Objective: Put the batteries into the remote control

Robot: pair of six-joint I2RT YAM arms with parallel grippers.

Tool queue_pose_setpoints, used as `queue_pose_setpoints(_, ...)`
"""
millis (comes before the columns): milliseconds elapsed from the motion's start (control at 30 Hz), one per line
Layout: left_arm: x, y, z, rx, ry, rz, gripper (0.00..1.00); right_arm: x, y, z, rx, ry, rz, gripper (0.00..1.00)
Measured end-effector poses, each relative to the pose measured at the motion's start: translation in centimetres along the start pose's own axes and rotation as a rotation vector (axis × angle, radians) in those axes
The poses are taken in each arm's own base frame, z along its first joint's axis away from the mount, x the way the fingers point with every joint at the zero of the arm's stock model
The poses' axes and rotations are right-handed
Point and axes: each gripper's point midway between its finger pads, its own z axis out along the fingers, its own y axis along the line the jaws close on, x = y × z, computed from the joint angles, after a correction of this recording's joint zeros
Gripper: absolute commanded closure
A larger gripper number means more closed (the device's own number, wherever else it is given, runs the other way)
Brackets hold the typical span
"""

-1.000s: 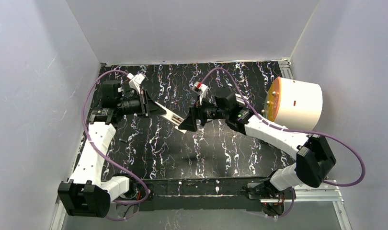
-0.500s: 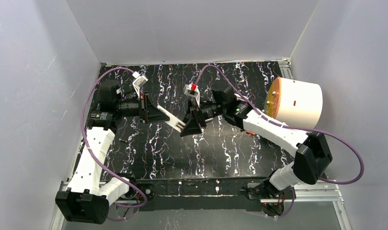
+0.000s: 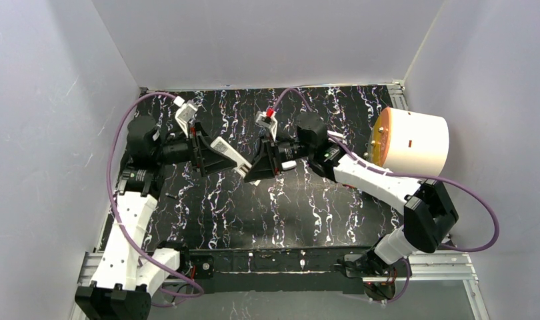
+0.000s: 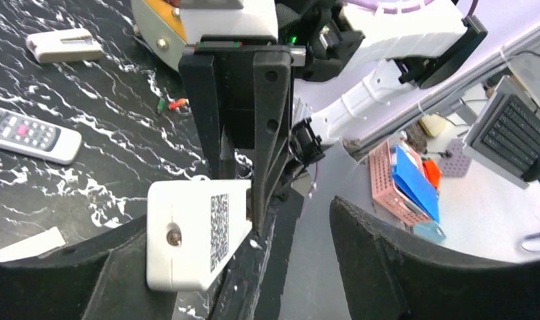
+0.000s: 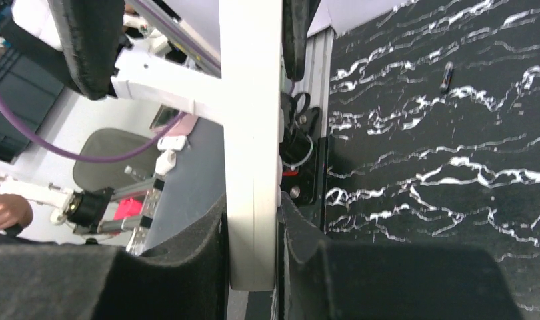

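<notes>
Right gripper (image 5: 254, 227) is clamping the white remote (image 5: 251, 100), its two dark pads pressing flat against opposite faces of one end. Left gripper (image 4: 254, 253) is standing wide open around the other end, gripping nothing; the remote is lying against one finger while the other finger (image 4: 401, 267) is standing well clear. From above, the remote (image 3: 235, 160) is hanging in the air over the black marbled table (image 3: 301, 213), bridging the two grippers, its long axis running diagonally from the left gripper (image 3: 227, 158) at the upper left down to the right gripper (image 3: 253, 172) at the lower right. The right wrist camera is catching it edge-on, as a slim upright bar. The left wrist camera is showing its back (image 4: 197, 243) instead, with a square code sticker, and its front end, with the round infrared emitter. One battery (image 5: 446, 77) is lying on the table well apart from the remote, its long axis nearly upright in the right wrist view; from above it is showing only as a dark speck (image 3: 169, 195) beside the left arm. Farther off, only the left wrist view is showing a second remote (image 4: 27, 133) with coloured buttons on the table. At the far right a white drum (image 3: 417, 140) with an orange face is resting on its side.
</notes>
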Motion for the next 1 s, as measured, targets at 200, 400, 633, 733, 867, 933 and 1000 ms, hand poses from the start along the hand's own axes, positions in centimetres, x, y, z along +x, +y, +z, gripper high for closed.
queue_pose_setpoints(200,-2.6,-0.4,0.0,-0.048,-0.155,0.016,0.31,-1.8,0.3,0.6,-0.016,-0.167,0.060,0.94)
queue_pose_setpoints(400,-5.2,-0.2,-0.1,-0.087,-0.290,-0.020,0.43,-4.9,0.6,0.4,-0.041,-0.327,0.104,0.94)
queue_pose_setpoints(633,-6.7,0.0,-0.2,-0.086,-0.382,-0.059,0.40,-6.0,1.2,0.2,-0.061,-0.376,0.116,0.93)
queue_pose_setpoints(733,-6.9,0.3,-0.1,-0.081,-0.398,-0.080,0.40,-6.0,1.4,0.3,-0.064,-0.373,0.123,0.93)
queue_pose_setpoints(867,-7.2,0.7,0.1,-0.082,-0.409,-0.105,0.50,-5.7,1.4,0.6,-0.065,-0.364,0.124,0.93)
queue_pose_setpoints(933,-7.3,0.9,0.2,-0.083,-0.412,-0.113,0.58,-5.5,1.4,0.8,-0.061,-0.355,0.127,0.93)
queue_pose_setpoints(1000,-7.4,1.1,0.2,-0.084,-0.415,-0.122,0.71,-5.2,1.3,1.0,-0.055,-0.346,0.134,0.93)
